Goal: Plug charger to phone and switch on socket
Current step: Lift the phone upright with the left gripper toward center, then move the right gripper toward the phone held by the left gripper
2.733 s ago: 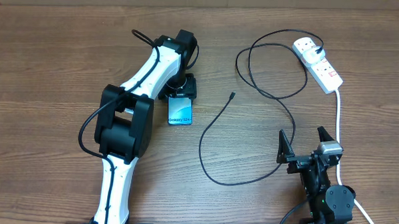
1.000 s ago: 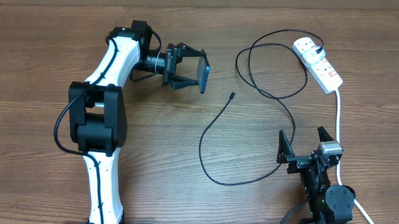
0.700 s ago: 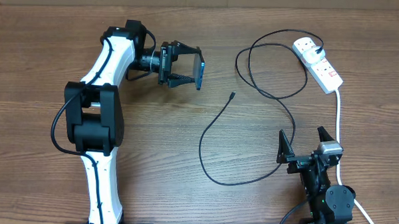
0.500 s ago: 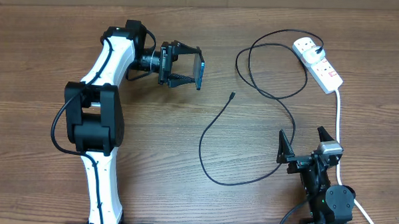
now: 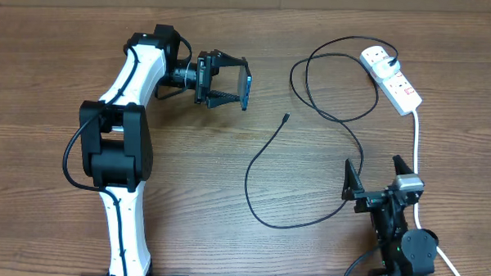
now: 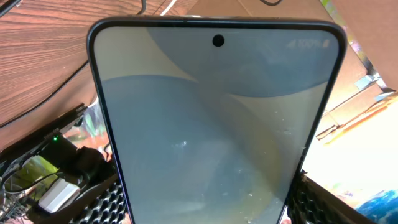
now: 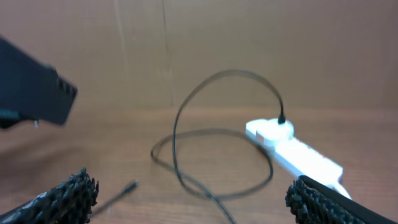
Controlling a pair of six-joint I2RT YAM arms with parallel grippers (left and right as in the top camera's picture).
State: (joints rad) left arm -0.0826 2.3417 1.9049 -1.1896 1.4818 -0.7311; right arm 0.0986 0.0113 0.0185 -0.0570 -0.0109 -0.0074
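Note:
My left gripper (image 5: 229,81) is shut on the phone (image 5: 249,89) and holds it on edge above the table at the back centre. In the left wrist view the phone's light blue screen (image 6: 214,124) fills the frame between my fingers. The charger, a thin black cable (image 5: 265,155), loops across the table, and its connector tip (image 5: 285,117) lies free just right of the phone. The tip shows in the right wrist view (image 7: 129,185) too. The socket (image 5: 391,77) lies at the back right with a white plug in it; it also shows in the right wrist view (image 7: 292,151). My right gripper (image 5: 378,171) is open and empty near the front right.
The socket's thick white cord (image 5: 415,152) runs down the right side past my right arm. The black cable's big loop (image 5: 329,75) lies between the phone and the socket. A brown cardboard wall (image 7: 249,50) stands behind the table.
My left gripper has lifted the phone off the table, turned it on edge and carried it back and to the right. It has held still for the last half second. The right arm barely moved.

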